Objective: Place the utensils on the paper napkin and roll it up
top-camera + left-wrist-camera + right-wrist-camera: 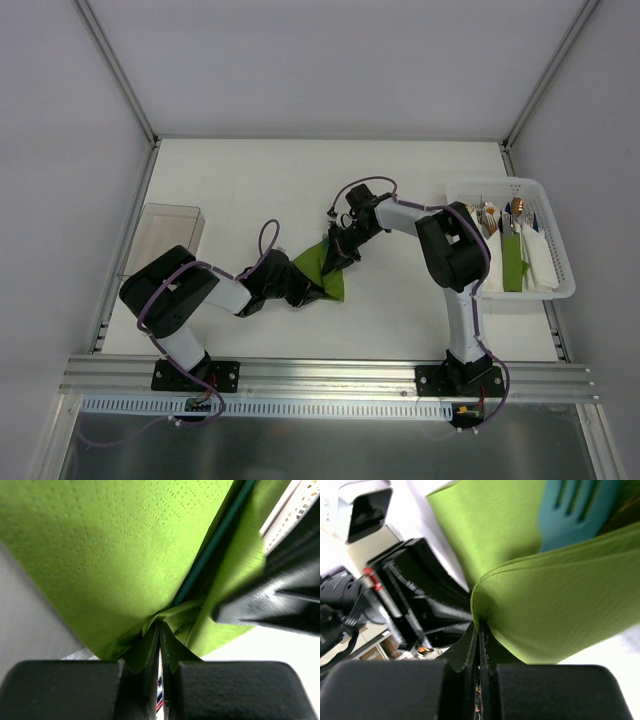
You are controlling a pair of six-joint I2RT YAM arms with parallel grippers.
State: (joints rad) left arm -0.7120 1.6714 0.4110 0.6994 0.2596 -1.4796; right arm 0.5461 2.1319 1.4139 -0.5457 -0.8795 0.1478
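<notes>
The olive-green paper napkin [312, 260] lies partly folded over at the table's middle, between both grippers. My left gripper [303, 288] is shut on a crumpled edge of the napkin [100, 555]. My right gripper [341, 252] is shut on a raised fold of the napkin [560, 615]. A teal fork [570, 515] lies on the sheet under that fold, and its slim teal edge [215, 540] shows in the left wrist view. More utensils [515, 211] with brown-orange handles stand in the white basket [562, 290] at the right.
The basket also holds a spare green napkin [514, 262] and white paper sheets [541, 266]. A clear plastic box [165, 236] sits at the table's left edge. The two grippers are close together over the napkin.
</notes>
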